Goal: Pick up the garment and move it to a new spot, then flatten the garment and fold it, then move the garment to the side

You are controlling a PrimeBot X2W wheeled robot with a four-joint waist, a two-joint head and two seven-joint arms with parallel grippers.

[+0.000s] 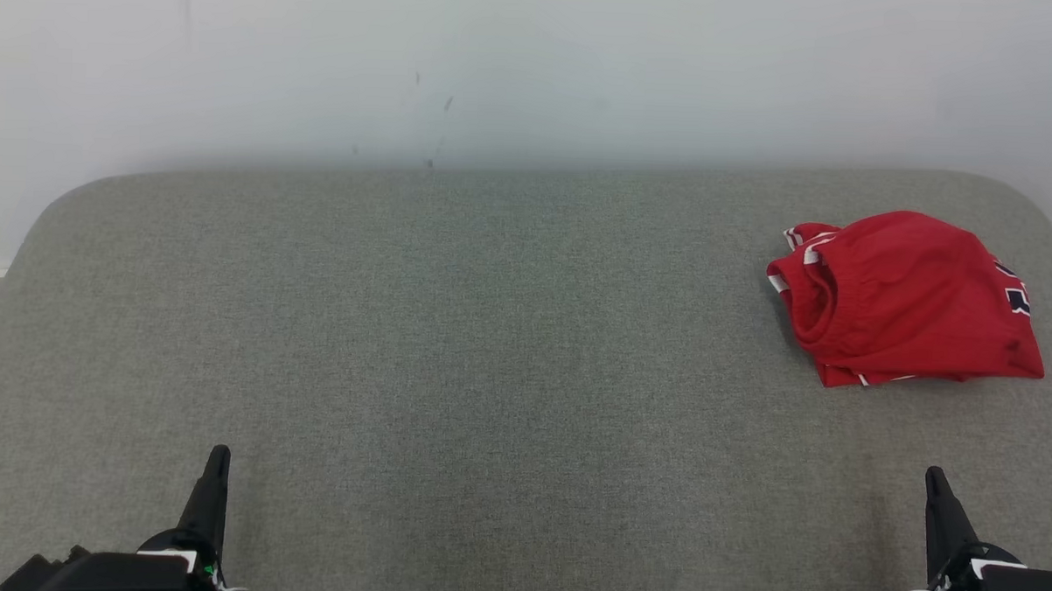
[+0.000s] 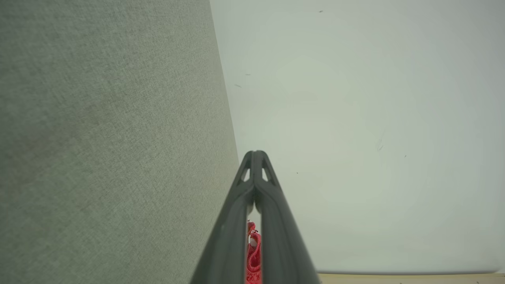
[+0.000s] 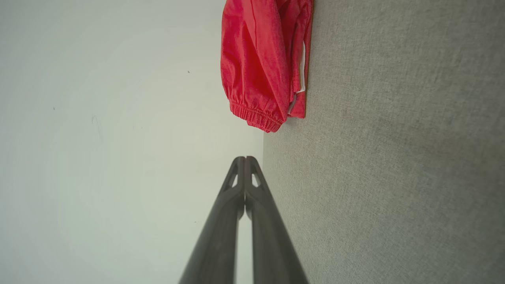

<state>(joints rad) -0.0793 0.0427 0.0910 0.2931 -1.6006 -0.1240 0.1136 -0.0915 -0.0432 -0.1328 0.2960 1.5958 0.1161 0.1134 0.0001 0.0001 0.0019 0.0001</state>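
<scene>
Grey tabletop (image 1: 455, 328) is holding the folded red shorts (image 1: 907, 296), apparently set aside at its right, while the left gripper (image 1: 218, 456) and right gripper (image 1: 935, 478) are resting closed and empty.

The left gripper (image 1: 216, 464) sits low at the left, its fingers pointing forward with their tips pressed together. The right gripper (image 1: 938, 485) mirrors it at the lower right, fingers likewise closed tip to tip.

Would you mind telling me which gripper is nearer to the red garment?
Right. The right gripper, shut, points toward the red garment from the near edge; the left gripper, also shut, sits far across the grey surface to the garment's left.
</scene>
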